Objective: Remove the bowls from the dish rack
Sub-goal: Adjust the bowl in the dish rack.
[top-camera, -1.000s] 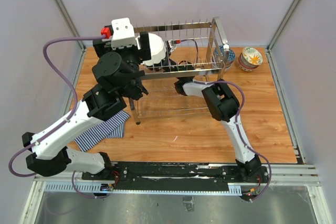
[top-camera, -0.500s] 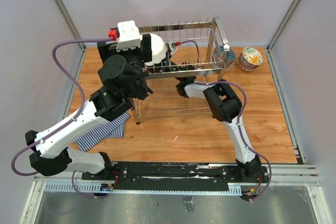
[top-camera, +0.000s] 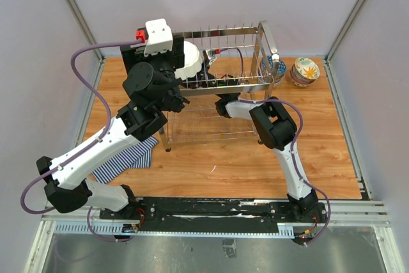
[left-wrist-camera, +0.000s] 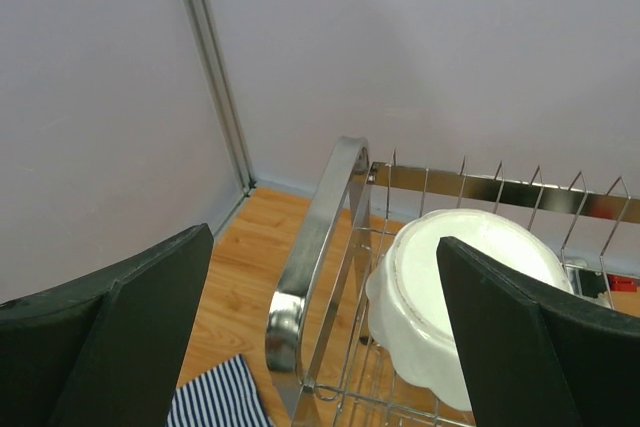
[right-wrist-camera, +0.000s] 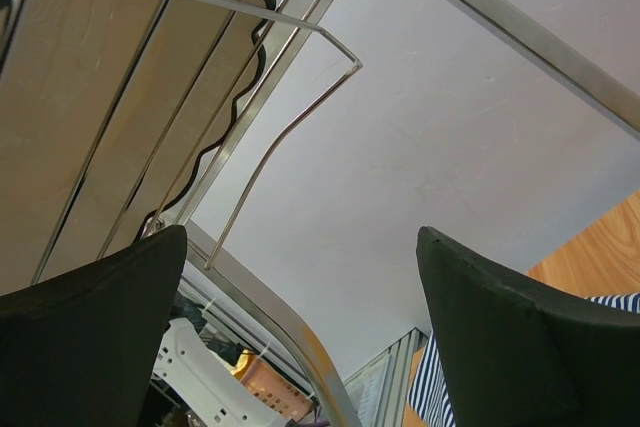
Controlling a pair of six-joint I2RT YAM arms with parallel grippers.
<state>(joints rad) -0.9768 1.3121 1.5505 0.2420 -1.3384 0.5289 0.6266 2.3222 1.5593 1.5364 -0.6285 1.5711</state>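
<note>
Left arm [top-camera: 102, 142]: stretched forward, wrist raised.
Left gripper [left-wrist-camera: 322, 237]: fingers [left-wrist-camera: 110, 337] wide apart.
Right arm [top-camera: 276, 126]: elbow bent, forearm leftward.
Right gripper [right-wrist-camera: 300, 235]: fingers [right-wrist-camera: 90, 327] wide apart.

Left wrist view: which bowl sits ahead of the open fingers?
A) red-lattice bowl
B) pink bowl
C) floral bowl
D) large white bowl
D: a large white bowl lies upside down on the dish rack, just ahead of the left gripper, whose fingers are apart.

Blue-and-white striped cloth [left-wrist-camera: 220, 397] low between the left jaws, flat on wooden table [left-wrist-camera: 240, 267]. Metal corner post [left-wrist-camera: 213, 77] above the gap. Cloth edge beside right jaws.
</note>
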